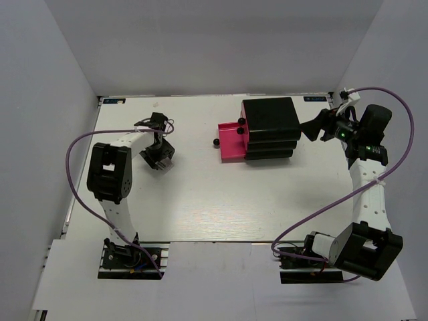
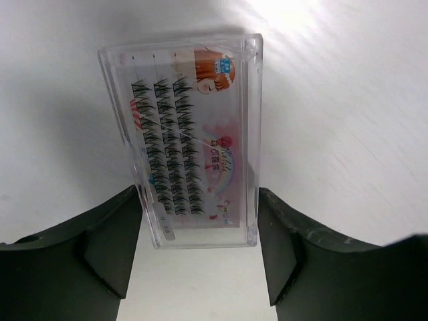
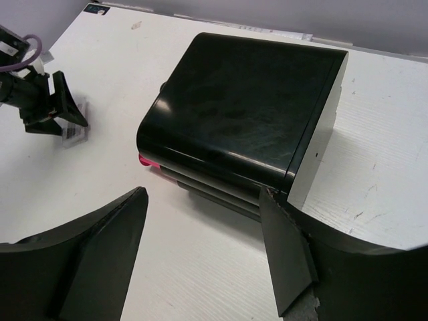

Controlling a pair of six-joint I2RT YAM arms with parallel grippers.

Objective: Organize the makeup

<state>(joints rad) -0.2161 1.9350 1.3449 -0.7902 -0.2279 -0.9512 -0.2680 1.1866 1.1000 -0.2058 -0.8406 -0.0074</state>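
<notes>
The left pincer (image 2: 199, 200) grips a clear case of false lashes (image 2: 190, 134) by both long sides. The case is held tilted over the white table (image 1: 200, 207), well left of the black drawer box (image 1: 271, 127). The box's pink drawer (image 1: 231, 144) juts out on that side. The right pincer (image 3: 204, 200) hangs open just right of the box, holding nothing.

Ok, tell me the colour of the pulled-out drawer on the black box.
Bright pink drawer, clearest in the top external view.
</notes>
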